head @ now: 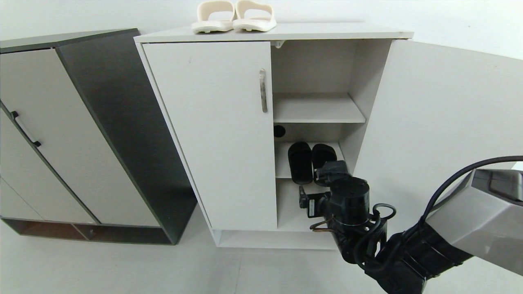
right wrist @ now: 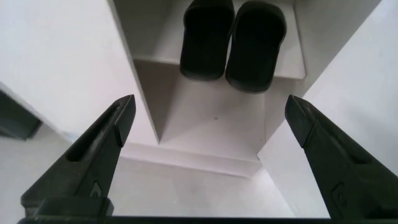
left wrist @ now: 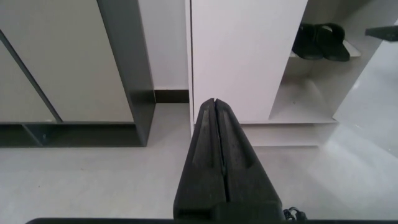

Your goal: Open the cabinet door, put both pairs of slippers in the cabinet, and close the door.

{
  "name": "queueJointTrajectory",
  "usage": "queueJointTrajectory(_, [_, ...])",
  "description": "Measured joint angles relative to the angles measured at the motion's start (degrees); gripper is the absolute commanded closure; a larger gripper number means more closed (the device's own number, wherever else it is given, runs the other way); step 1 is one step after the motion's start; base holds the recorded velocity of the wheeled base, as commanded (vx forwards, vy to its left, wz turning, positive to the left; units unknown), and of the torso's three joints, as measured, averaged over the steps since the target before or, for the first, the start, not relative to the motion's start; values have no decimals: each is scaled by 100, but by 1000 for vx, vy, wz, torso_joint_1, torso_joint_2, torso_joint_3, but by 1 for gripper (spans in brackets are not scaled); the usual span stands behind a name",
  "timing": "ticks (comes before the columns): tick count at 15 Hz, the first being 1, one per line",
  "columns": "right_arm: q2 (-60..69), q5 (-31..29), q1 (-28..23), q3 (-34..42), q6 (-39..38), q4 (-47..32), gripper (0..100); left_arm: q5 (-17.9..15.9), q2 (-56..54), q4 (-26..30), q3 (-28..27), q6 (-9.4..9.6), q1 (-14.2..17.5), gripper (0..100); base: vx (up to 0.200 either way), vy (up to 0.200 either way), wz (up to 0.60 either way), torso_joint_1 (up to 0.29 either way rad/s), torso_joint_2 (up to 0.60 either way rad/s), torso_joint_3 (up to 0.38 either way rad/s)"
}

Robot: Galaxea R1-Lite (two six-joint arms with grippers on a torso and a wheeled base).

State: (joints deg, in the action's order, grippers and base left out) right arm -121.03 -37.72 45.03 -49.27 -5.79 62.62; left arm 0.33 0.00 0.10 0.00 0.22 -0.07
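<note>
We had the black pair (head: 311, 161) on the middle shelf (head: 282, 165), so half the job looked done. The cream pair (head: 233, 16) sat on the cabinet top (head: 327, 30), eleven o'clock from it. Our right gripper (head: 330, 168) hung at that shelf's six o'clock, jaws wide and empty, free for the next pick. The left gripper (left wrist: 215, 109) was pinched shut on nothing. The door (head: 441, 122) stood open for more.

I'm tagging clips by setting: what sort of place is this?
Probably a home entryway, or a mock-up of one: a white shoe cabinet with black slippers on a shelf, cream slippers on top, and a grey cabinet beside it.
</note>
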Motion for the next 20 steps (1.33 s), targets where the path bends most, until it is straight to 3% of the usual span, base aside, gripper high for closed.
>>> queueJointTrajectory(13, [55,195,45,842,276,644,0,-12,0,0,0,-4,0,100,0,200,0,3,2,3])
queueJointTrajectory(20, [-61,197,28,1119,1025,1488,0,-12,0,-2,0,-4,-2,100,0,0,0,0,0,0])
